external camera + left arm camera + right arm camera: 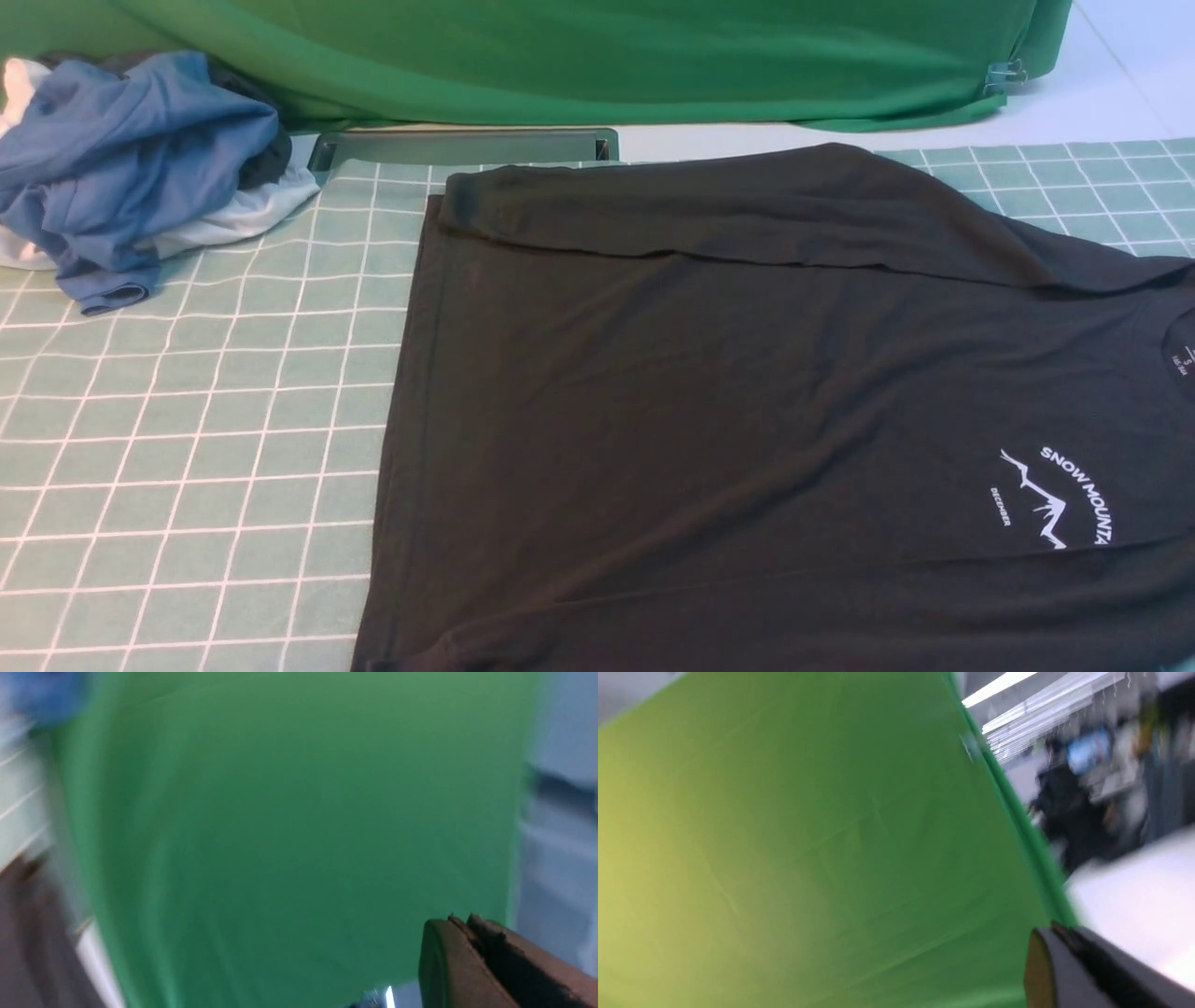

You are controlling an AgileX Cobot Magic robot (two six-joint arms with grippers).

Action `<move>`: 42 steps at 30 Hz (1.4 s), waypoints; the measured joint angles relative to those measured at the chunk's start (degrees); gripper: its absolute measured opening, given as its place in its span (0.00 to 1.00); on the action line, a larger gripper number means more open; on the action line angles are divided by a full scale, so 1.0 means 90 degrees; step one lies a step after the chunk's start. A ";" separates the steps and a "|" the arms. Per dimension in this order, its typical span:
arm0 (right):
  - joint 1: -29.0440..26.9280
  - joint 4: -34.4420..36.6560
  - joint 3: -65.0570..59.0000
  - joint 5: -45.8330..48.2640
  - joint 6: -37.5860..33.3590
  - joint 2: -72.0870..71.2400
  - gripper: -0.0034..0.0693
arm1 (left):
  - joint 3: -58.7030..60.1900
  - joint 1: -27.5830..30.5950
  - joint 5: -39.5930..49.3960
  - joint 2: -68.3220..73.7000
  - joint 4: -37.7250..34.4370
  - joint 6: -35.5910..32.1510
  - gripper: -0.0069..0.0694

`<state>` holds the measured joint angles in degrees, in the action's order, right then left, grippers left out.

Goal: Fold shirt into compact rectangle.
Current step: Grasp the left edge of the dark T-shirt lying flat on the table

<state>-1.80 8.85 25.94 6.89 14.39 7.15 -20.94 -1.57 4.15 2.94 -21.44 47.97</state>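
The black shirt (747, 411) lies spread on the green grid mat (187, 429), collar toward the right and white "SNOW MOUNTAIN" print (1060, 499) near the right edge. Its far side is folded over in a long strip (709, 210). Neither arm shows in the front view. In the left wrist view my left gripper (462, 921) is shut with nothing between its fingers, facing the green cloth (289, 835); a dark patch (28, 933), possibly the shirt, shows blurred at one edge. In the right wrist view my right gripper (1057, 928) is shut and empty, also facing the green cloth (808, 849).
A heap of blue and white clothes (131, 168) sits at the mat's far left corner. The big green cloth (579, 56) hangs along the back, held by a clip (1004, 75). A grey metal bar (467, 147) lies at the mat's far edge.
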 joint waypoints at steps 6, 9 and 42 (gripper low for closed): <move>0.0000 -0.0128 0.2553 0.3246 -0.1756 0.2244 0.09 | -0.2444 -0.0006 0.3445 0.2410 0.0112 -0.2145 0.11; 0.0000 -0.0172 0.2984 0.4332 -0.2010 0.2981 0.09 | -0.2853 -0.0006 0.4807 0.3506 0.0002 -0.2959 0.11; 0.0020 -0.0150 0.3164 0.5545 -0.2217 0.5153 0.12 | -0.2355 -0.2555 0.4518 0.9491 0.1027 -0.3345 0.53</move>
<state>-1.62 7.50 54.42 56.80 -5.57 53.52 -42.13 -24.56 44.80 88.35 -12.20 17.87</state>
